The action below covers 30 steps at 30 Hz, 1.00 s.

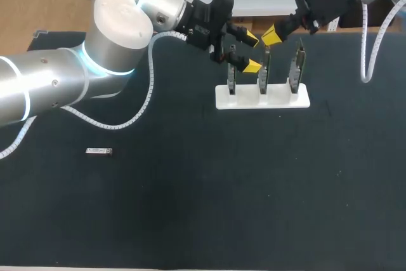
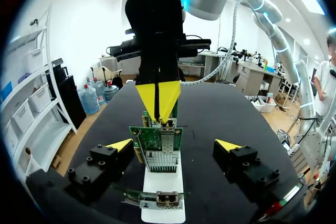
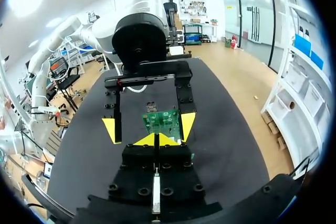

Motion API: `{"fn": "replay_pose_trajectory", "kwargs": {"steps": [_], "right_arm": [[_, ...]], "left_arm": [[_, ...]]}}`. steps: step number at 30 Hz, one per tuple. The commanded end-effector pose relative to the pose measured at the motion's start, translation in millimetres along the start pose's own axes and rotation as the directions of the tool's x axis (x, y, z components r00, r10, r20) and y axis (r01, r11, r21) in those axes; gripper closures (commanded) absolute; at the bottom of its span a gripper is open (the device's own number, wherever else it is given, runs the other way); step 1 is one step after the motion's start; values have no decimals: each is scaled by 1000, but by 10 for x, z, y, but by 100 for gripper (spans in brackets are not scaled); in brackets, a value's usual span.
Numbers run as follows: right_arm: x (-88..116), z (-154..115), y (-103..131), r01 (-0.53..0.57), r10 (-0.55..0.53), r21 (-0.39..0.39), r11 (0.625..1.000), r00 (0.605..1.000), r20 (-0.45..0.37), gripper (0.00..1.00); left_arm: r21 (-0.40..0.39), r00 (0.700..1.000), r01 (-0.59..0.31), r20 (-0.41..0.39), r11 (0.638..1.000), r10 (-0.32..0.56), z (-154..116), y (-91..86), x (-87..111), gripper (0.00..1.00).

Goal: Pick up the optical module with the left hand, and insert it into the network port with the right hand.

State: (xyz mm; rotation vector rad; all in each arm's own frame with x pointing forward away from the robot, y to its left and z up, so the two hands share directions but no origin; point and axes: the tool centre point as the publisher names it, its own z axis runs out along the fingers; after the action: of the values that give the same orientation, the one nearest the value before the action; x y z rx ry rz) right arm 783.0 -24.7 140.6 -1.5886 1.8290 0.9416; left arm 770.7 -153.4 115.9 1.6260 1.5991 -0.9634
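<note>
As far as the pictures show, the task is near its end. Another module (image 1: pixel 99 152), a small silvery block, lies flat on the dark tabletop (image 1: pixel 190 207) in the lower left of the head view. It is well apart from both arms, and the pick-up looks already done. Both arms are at the upper middle of the frame, over the white stand (image 1: pixel 262 98) that holds three green cards (image 1: pixel 263 71) upright in a row. The left claw (image 1: pixel 252 52) is spread wide, one yellow tip on each side of the row near its left end. In the left wrist view a card stands between the fingers without touching either, its metal port (image 2: pixel 161 160) facing the camera. The right claw (image 1: pixel 273 35) comes in from the upper right with its tips pressed together, at the port of the middle card; whether anything thin is pinched there I cannot tell. I see no module seated in a port, though the far cards are partly hidden. In my judgement grasping the module with the left claw and handing it to the right claw are done, and pushing it into a port is ending; what is left is to draw the arms back.
</note>
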Motion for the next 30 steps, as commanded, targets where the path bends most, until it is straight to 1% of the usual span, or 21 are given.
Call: {"fn": "replay_pose_trajectory", "kwargs": {"steps": [1, 9, 15, 20, 23, 26, 30], "right_arm": [[58, 51, -26, -3, 3, 0, 1000, 1000, -1, 100], [58, 52, -24, -6, 6, 1, 1000, 1000, -2, 100], [-78, -53, -19, 10, -11, 8, 1000, 999, 43, 100], [-221, -221, -13, 20, -22, 15, 1000, 995, 97, 100], [-260, -352, -9, 39, -42, 29, 999, 993, 114, 100], [-227, -510, -9, 49, -53, 37, 998, 992, 118, 100], [-106, -727, -9, 66, -70, 34, 997, 990, 121, 100]], "left_arm": [[-2, 1000, 2, -3, 1000, -2, 0, -2, -5, 0], [-2, 1000, 2, -3, 1000, -2, 0, -2, -5, 0], [-2, 1000, 2, -3, 1000, -2, 0, -2, -5, 0], [-2, 1000, 2, -3, 1000, -2, 0, -2, -5, 0], [-2, 1000, 2, -3, 1000, -2, 0, -2, -5, 0], [-2, 1000, 2, -3, 1000, -2, 0, -2, -5, 0], [-2, 1000, 2, -3, 1000, -2, 0, -2, -5, 0]]}}
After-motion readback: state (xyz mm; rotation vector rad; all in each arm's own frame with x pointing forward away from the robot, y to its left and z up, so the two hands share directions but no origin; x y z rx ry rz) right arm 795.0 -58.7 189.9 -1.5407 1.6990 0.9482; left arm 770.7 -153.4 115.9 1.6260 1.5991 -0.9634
